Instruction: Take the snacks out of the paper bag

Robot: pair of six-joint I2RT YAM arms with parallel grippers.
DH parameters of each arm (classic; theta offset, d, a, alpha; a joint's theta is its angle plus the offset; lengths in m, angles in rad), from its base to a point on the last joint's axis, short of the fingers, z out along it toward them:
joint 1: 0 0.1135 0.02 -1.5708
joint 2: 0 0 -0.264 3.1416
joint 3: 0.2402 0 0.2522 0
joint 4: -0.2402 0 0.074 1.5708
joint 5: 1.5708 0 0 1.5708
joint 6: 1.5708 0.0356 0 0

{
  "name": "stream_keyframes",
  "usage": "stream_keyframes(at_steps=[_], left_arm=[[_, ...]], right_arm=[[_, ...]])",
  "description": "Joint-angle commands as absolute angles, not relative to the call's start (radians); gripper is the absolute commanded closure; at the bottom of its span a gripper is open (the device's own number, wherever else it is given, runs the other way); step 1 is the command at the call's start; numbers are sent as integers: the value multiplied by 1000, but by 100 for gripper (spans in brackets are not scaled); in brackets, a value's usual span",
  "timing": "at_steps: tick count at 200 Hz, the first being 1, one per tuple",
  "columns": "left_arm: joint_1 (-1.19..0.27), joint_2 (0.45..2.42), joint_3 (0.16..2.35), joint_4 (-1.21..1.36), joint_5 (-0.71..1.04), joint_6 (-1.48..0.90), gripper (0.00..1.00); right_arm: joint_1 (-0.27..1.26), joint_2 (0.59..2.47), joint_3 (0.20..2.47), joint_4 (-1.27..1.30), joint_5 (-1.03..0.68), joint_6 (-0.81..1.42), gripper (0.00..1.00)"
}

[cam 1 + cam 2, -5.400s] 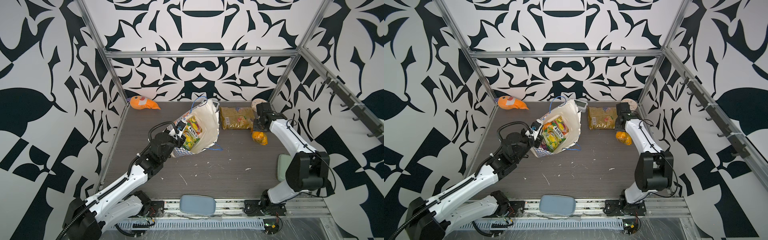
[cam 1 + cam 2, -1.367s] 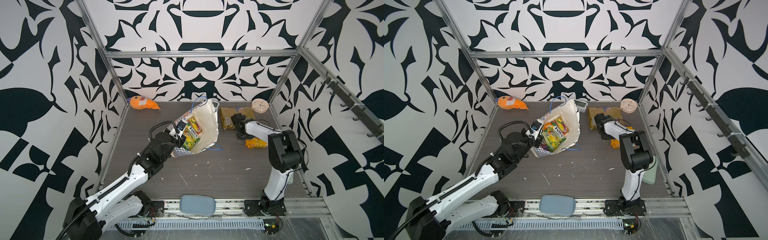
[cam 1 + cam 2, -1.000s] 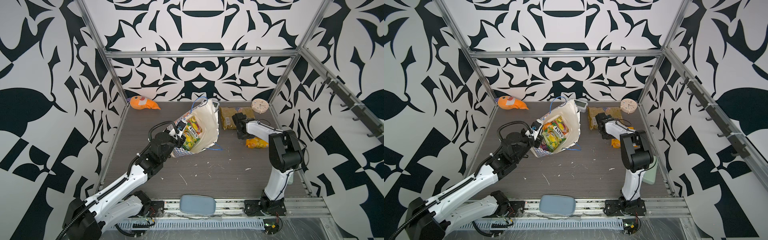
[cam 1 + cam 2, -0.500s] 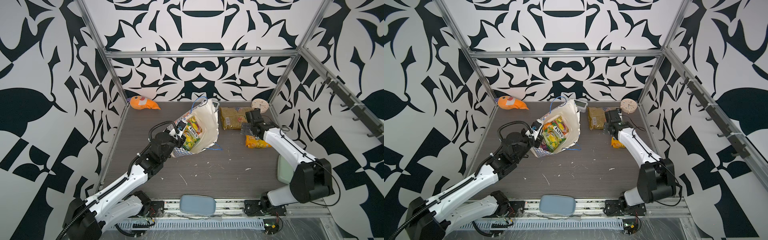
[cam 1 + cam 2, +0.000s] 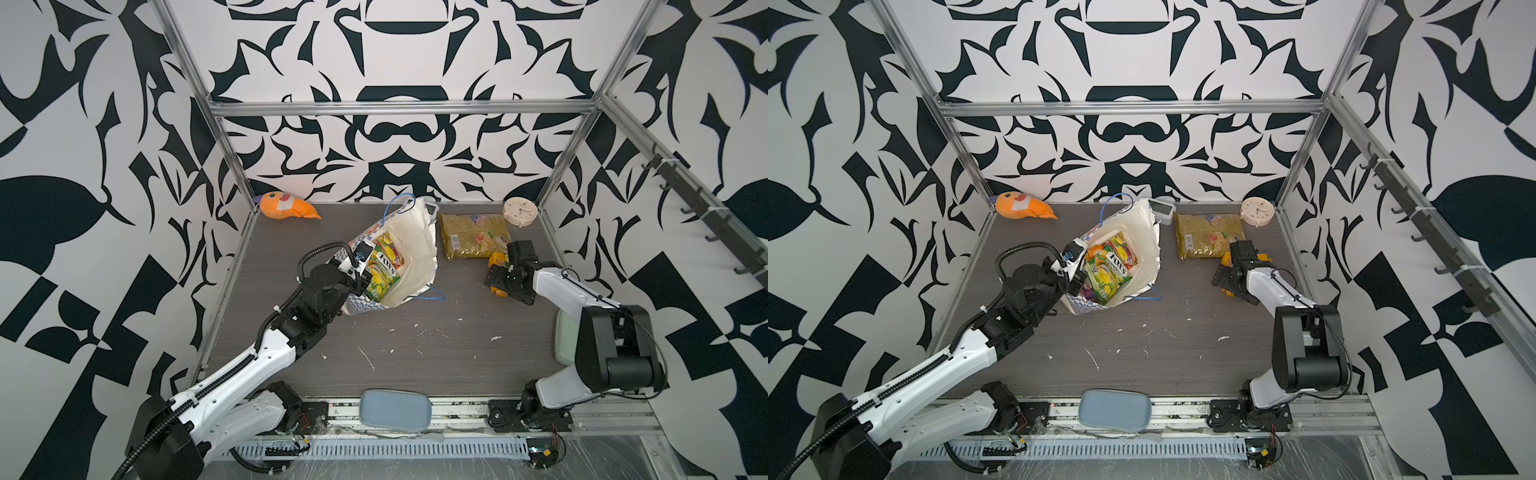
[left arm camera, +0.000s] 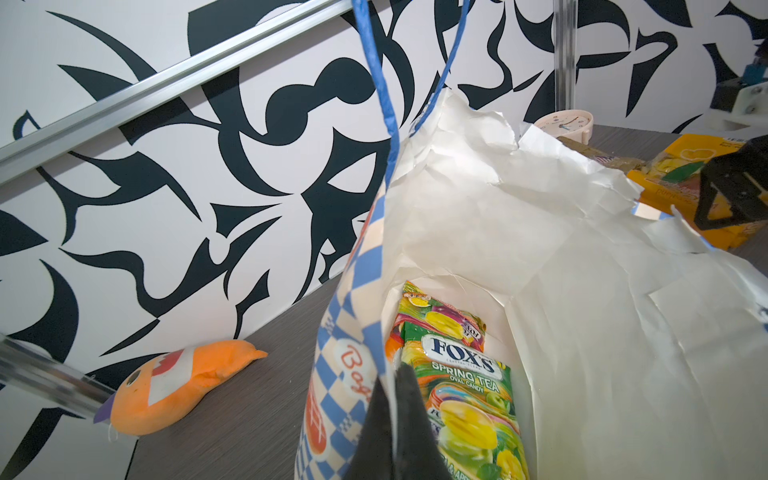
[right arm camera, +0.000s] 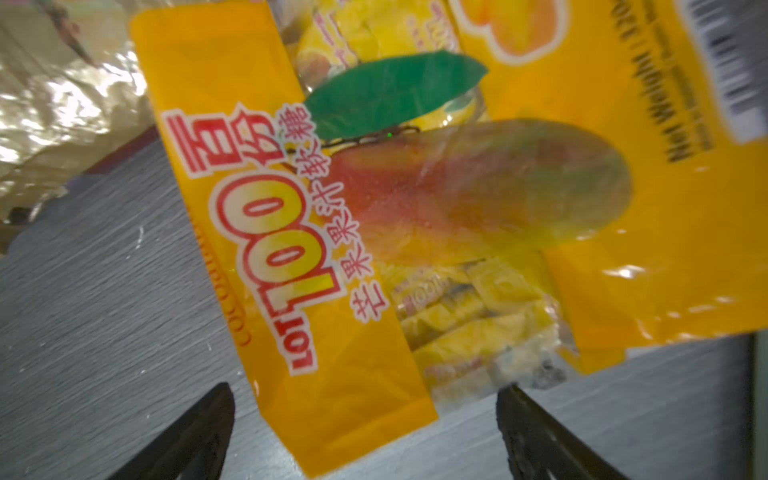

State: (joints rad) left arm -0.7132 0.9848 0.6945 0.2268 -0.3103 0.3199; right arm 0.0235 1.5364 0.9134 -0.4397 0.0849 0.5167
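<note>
Candy packet [image 5: 380, 272], green and yellow, stands inside the paper bag [image 5: 413, 245], its long axis running from the bag's mouth down to its base. The left gripper [image 5: 362, 278] sits right at the bag, clamped shut on its rim, so it is not free to reach in. The right gripper [image 7: 361, 419] is well apart from the bag, on its open side. It is spread wide and empty over one mango packet [image 7: 332, 232] that lies outside the bag. It probably has to cross to the mouth and enter along that axis.
</note>
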Motion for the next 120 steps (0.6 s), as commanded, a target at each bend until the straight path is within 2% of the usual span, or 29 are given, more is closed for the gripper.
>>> stream_keyframes(at_steps=[1,68,120], left_arm=[[-721,966,710,258,-282,322,100],[-721,1000,735,257,-275,328,100],[-721,989,734,244,-278,328,100]], right_arm=[[26,1549,943,-404,101,530,1],[19,1607,981,-407,250,474,11],[0,1617,975,-398,262,465,11]])
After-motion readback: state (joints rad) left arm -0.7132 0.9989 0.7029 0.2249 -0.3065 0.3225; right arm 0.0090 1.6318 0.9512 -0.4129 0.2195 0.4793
